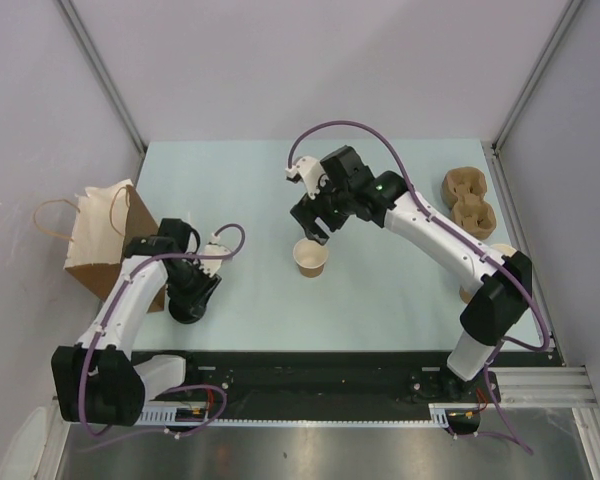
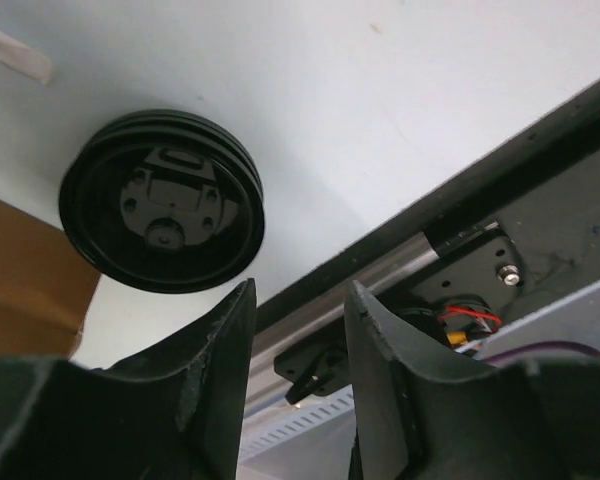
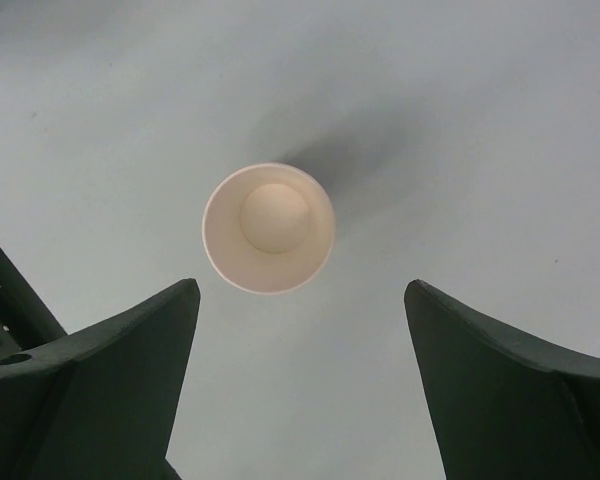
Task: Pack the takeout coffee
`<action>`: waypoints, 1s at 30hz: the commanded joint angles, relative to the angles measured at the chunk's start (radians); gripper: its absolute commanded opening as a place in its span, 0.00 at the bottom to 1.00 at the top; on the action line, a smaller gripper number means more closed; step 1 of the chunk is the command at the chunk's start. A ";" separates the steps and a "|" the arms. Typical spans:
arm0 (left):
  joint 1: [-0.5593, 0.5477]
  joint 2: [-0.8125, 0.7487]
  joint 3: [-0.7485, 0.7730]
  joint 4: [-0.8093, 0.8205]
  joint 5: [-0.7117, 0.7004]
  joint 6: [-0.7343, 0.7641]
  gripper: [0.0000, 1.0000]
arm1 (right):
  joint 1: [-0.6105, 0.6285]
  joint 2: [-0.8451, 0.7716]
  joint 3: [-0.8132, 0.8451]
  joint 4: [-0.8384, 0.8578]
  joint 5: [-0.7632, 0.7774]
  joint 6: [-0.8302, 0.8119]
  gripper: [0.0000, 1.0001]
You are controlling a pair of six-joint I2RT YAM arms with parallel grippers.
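Observation:
A small kraft paper cup (image 1: 310,258) stands upright mid-table with no lid on it; the right wrist view looks down into its empty inside (image 3: 269,228). My right gripper (image 1: 316,228) hovers above it, open wide and empty (image 3: 300,290), the cup just beyond the fingertips. A round black lid (image 2: 160,200), which looks like a few nested together, lies on the table by the brown paper bag (image 1: 100,235). My left gripper (image 1: 192,298) is low beside the bag, open and empty (image 2: 300,290), the lid ahead and left of its fingertips. No lidded cup is in view.
A moulded brown pulp cup carrier (image 1: 468,197) sits at the far right. The bag's brown side (image 2: 20,270) is close on the left of the left gripper. The black base rail (image 1: 310,370) runs along the near table edge.

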 commanded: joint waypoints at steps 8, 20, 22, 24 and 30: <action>-0.034 0.062 -0.043 0.159 -0.054 -0.062 0.45 | -0.026 -0.028 -0.001 -0.001 -0.031 0.024 0.89; -0.034 0.120 -0.087 0.224 -0.082 -0.080 0.45 | -0.051 -0.033 -0.004 -0.003 -0.053 0.031 0.90; -0.034 0.132 -0.087 0.228 -0.086 -0.078 0.44 | -0.052 -0.033 -0.006 -0.004 -0.056 0.029 0.90; -0.034 0.140 -0.089 0.235 -0.091 -0.080 0.44 | -0.057 -0.033 -0.006 -0.003 -0.056 0.031 0.90; -0.035 0.163 -0.089 0.244 -0.089 -0.081 0.40 | -0.065 -0.031 -0.006 -0.003 -0.065 0.032 0.90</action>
